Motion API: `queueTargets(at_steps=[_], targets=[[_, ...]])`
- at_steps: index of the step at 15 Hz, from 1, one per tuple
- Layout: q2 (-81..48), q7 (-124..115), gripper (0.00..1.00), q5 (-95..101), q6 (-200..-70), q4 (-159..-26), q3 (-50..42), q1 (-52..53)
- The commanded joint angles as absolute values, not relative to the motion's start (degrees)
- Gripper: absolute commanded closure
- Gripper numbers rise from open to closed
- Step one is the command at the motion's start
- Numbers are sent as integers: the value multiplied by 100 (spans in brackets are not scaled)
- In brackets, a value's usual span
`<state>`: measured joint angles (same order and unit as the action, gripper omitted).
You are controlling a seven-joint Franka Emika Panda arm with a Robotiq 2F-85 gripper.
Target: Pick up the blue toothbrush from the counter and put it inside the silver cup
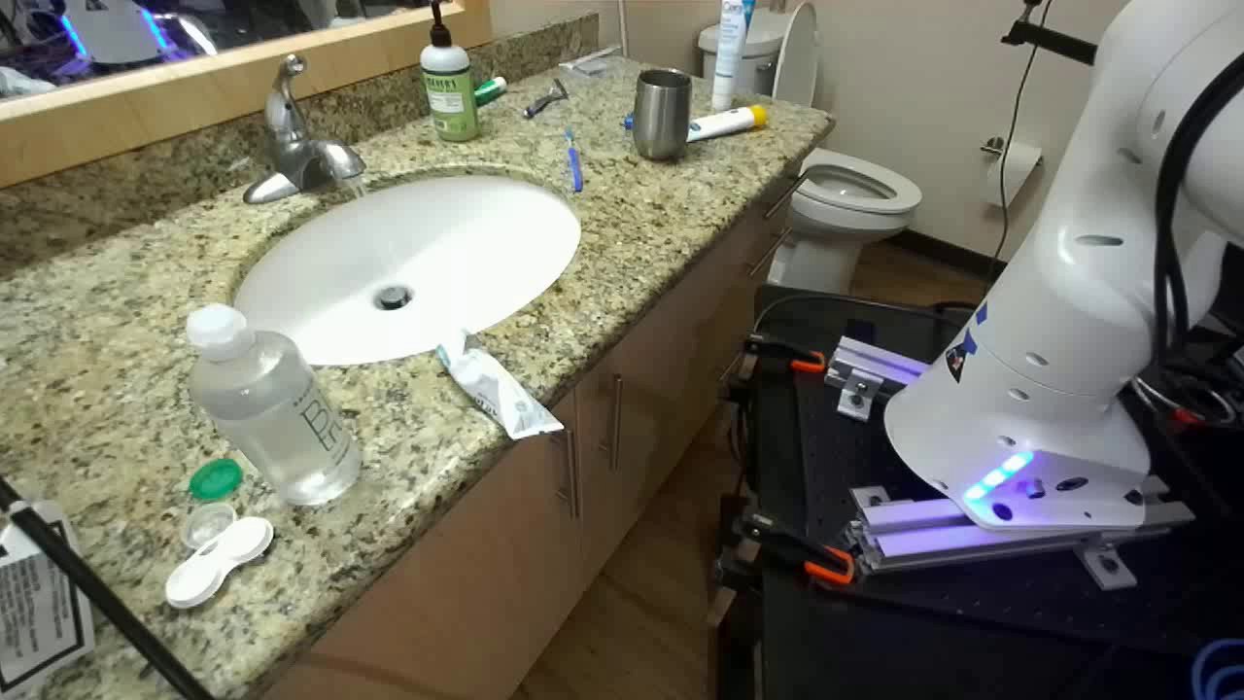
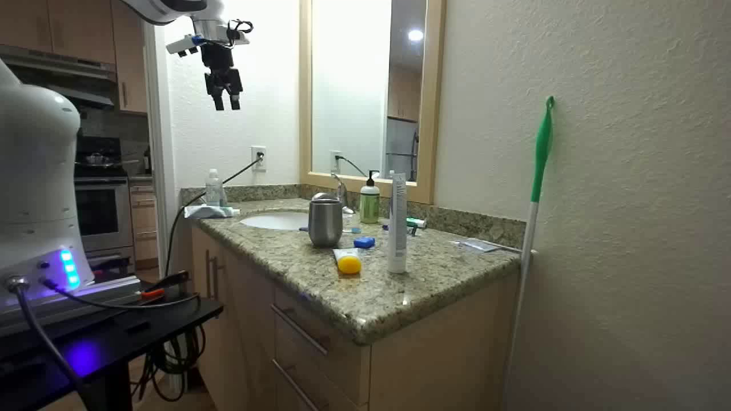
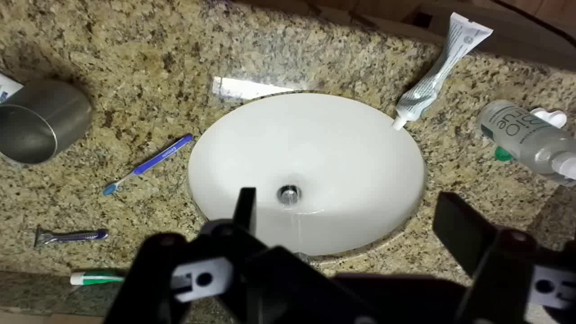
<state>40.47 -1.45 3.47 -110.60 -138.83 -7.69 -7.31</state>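
The blue toothbrush (image 3: 162,155) lies on the speckled counter (image 3: 148,54), between the sink and the silver cup. It also shows in an exterior view (image 1: 575,167); in an exterior view (image 2: 355,230) the cup hides its middle. The silver cup (image 3: 72,110) stands upright near the counter's far end and shows in both exterior views (image 1: 663,115) (image 2: 325,224). No toothbrush is seen in it. My gripper (image 3: 348,193) is open, with nothing between its fingers. It hangs high above the sink side of the counter (image 2: 227,105), well apart from the toothbrush and the cup.
The white sink (image 3: 306,135) has running water from a chrome tap (image 1: 301,146). A soap bottle (image 1: 450,92), razor (image 3: 74,236), yellow-capped tube (image 2: 348,262), standing tube (image 2: 398,228) and blue box (image 2: 364,242) surround the cup and toothbrush. A white toothpaste tube (image 3: 438,74) and clear bottle (image 3: 517,130) lie opposite.
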Motion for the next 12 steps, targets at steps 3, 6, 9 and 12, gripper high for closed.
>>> queueTargets(at_steps=[3,6,9,12], targets=[[4038,-120,0,320,-11051,-13872,-738,-773],[3655,-297,0,300,-11073,-13728,-745,-829],[2623,-1015,0,262,-11680,-13661,-862,-1095],[1540,-1400,0,-43,-12017,-13426,-1027,-1175]])
